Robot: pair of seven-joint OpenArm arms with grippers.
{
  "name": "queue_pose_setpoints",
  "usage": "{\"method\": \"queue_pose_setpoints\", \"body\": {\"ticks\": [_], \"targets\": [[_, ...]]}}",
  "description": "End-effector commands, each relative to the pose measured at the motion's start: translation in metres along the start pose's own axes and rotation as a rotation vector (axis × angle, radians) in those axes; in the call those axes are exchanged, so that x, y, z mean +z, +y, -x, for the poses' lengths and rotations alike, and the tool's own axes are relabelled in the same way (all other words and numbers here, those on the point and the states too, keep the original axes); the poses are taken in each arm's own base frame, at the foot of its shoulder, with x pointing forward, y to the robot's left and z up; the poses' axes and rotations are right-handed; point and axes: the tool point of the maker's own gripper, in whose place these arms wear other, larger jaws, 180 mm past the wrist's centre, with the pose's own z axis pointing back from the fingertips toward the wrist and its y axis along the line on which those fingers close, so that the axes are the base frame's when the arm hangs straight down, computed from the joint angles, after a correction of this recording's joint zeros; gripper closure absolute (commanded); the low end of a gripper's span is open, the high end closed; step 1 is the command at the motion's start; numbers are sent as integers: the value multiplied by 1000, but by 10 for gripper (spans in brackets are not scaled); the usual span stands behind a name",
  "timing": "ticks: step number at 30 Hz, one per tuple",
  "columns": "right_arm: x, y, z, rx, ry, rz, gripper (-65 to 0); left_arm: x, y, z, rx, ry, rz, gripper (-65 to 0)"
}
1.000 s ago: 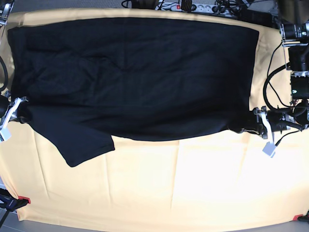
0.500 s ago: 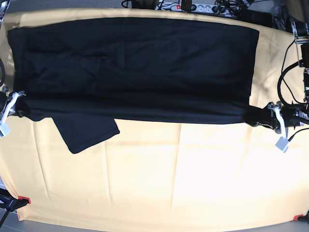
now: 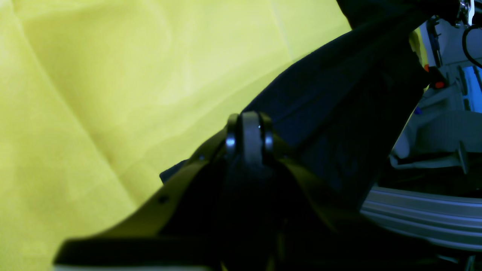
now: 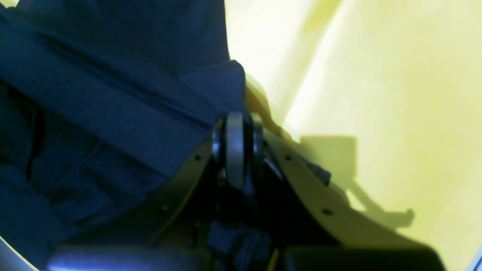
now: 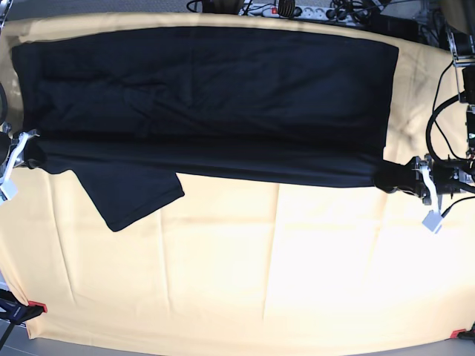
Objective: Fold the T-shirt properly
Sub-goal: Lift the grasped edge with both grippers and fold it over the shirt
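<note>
The black T-shirt (image 5: 208,96) lies spread over the far half of the table, and one short sleeve (image 5: 130,196) sticks out toward the front left. Its near edge runs taut and straight between my two grippers. In the base view my left gripper (image 5: 384,178) is shut on the shirt's right-hand corner. My right gripper (image 5: 33,154) is shut on the left-hand corner. The left wrist view shows the left gripper (image 3: 246,130) closed, with dark fabric of the T-shirt (image 3: 339,94) stretching away from it. In the right wrist view the right gripper (image 4: 234,131) pinches a fold of the T-shirt (image 4: 113,98).
A pale yellow-orange cloth (image 5: 282,274) covers the table, with red clips at the front corners (image 5: 37,306). Cables and a power strip (image 5: 297,10) lie along the back edge. Arm hardware and black cables (image 5: 453,81) stand at the right.
Both grippers have pulled apart and toward the back, so the sagging near edge of the shirt is now a straight taut line. The sleeve has shifted back with it.
</note>
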Motion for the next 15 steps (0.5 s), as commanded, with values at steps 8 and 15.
{"method": "queue_pose_setpoints", "body": {"ticks": [8, 15], "targets": [[40, -34, -38, 82, -96, 116, 0, 15, 0, -16, -57, -25, -20, 0], [38, -33, -39, 81, -104, 113, 0, 14, -1, -16, -51, -26, -18, 0]]}}
